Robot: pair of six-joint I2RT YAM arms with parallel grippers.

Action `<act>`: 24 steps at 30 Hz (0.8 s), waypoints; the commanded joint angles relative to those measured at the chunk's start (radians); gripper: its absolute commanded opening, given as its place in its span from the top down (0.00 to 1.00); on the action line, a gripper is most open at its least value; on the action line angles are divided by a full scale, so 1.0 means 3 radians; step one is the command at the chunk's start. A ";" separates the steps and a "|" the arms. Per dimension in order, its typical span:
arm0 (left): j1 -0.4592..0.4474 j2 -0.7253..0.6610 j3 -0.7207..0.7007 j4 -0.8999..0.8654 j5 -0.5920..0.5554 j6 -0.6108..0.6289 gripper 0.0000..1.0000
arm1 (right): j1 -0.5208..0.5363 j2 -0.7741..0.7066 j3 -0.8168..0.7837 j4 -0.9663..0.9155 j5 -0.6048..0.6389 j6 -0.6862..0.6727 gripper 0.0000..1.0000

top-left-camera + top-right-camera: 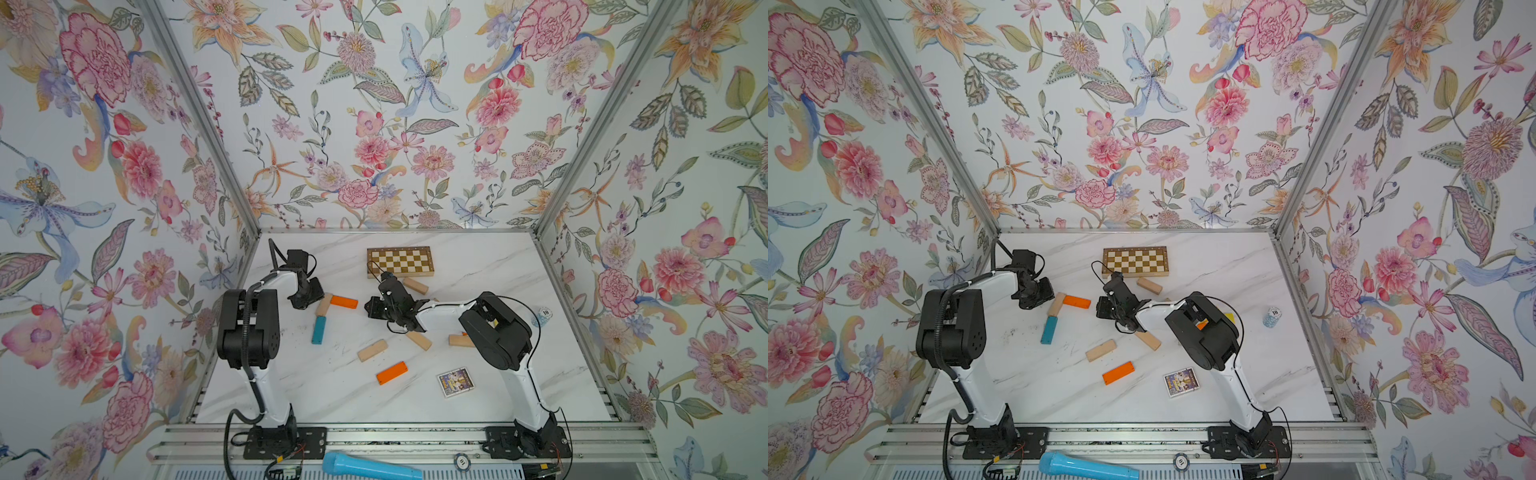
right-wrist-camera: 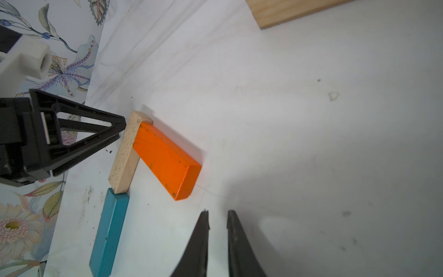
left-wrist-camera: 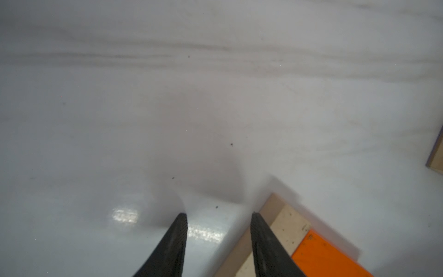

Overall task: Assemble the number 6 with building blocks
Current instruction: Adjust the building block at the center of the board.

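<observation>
Three bars meet on the counter (image 1: 478, 266) — an orange bar (image 2: 165, 160) butting the side of a pale bar (image 2: 124, 153), a teal bar (image 2: 109, 232) at its end. We see the left end effector (image 3: 219, 215) beside the pale bar, half-wide and empty; the right end effector (image 2: 217, 213), near the orange bar, narrow and empty.

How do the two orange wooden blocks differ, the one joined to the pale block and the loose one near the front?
The joined orange wooden block butts endwise against a pale wooden block, forming a corner; the loose orange wooden block touches nothing. The joined one lies farther back, nearly crosswise; the loose one slants, nearer the front. Both lie flat, equal-sized.
</observation>
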 commanded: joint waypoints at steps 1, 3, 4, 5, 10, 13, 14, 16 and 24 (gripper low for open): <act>0.0056 -0.0335 0.0114 -0.0280 -0.0299 -0.0039 0.45 | -0.0031 -0.0290 -0.0158 0.0191 -0.0055 -0.0210 0.81; 0.0053 -0.0463 0.0177 -0.0430 -0.0321 0.0054 0.41 | -0.0052 -0.0391 -0.0232 0.0226 -0.0093 -0.0278 0.79; 0.0047 -0.0527 0.0204 -0.0512 -0.0308 0.0122 0.39 | -0.0072 -0.0458 -0.0280 0.0247 -0.0102 -0.0294 0.78; 0.0044 -0.0610 0.0223 -0.0596 -0.0292 0.0196 0.37 | -0.0098 -0.0534 -0.0341 0.0276 -0.0118 -0.0296 0.77; -0.0006 -0.0931 0.0145 -0.0855 -0.0132 0.0630 0.34 | -0.0166 -0.0738 -0.0446 0.0204 -0.0181 -0.0354 0.74; -0.0017 -0.0975 0.0057 -0.0865 -0.0039 0.0851 0.43 | -0.0165 -0.0778 -0.0489 0.0228 -0.0188 -0.0299 0.74; -0.0017 -0.0944 0.0064 -0.0896 -0.0035 0.0917 0.51 | -0.0164 -0.0786 -0.0495 0.0215 -0.0181 -0.0259 0.74; -0.0017 -0.0879 0.0070 -0.0922 0.0004 0.1082 0.56 | -0.0156 -0.0791 -0.0499 0.0204 -0.0171 -0.0205 0.73; -0.0012 -0.0517 0.0312 -0.0784 -0.0382 0.1563 0.87 | -0.0085 -0.0641 -0.0368 0.0096 -0.0105 -0.0033 0.74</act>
